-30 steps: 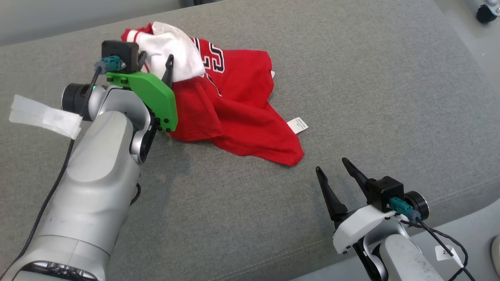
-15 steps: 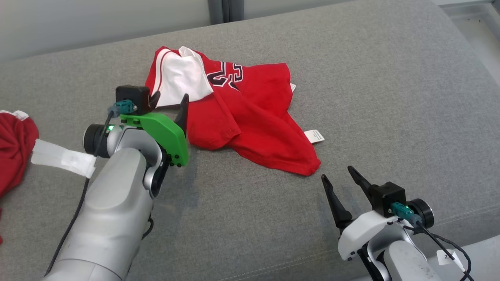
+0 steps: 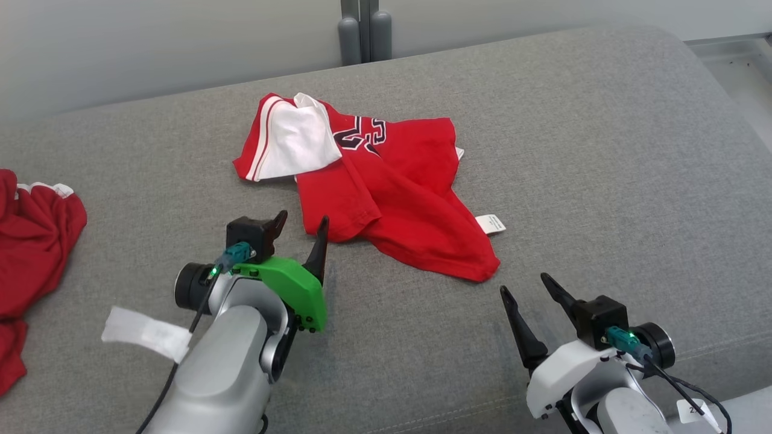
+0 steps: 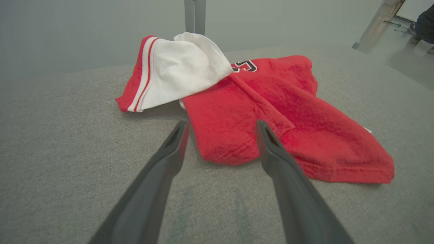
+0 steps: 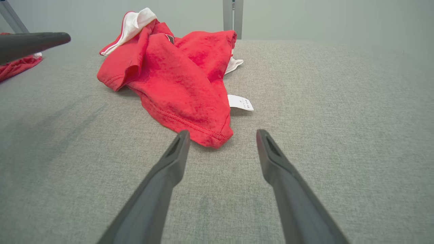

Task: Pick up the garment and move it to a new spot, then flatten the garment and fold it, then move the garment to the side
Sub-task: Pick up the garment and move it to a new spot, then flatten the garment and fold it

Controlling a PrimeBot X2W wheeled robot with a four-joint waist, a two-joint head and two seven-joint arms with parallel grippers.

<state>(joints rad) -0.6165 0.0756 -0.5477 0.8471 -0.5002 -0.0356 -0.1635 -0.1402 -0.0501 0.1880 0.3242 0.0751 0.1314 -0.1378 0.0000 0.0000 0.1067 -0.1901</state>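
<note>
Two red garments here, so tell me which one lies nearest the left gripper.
The red jersey with the white sleeve, just ahead of the left gripper; the other red garment lies far to its left.

Left gripper (image 3: 304,216) let go of garment (image 3: 392,193), drawn back, jaws apart, seemingly clear

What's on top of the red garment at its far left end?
A white panel edged in red stripes, apparently part of the garment, is folded over the red cloth. It covers the start of the black lettering; anything beneath it is hidden.
</note>
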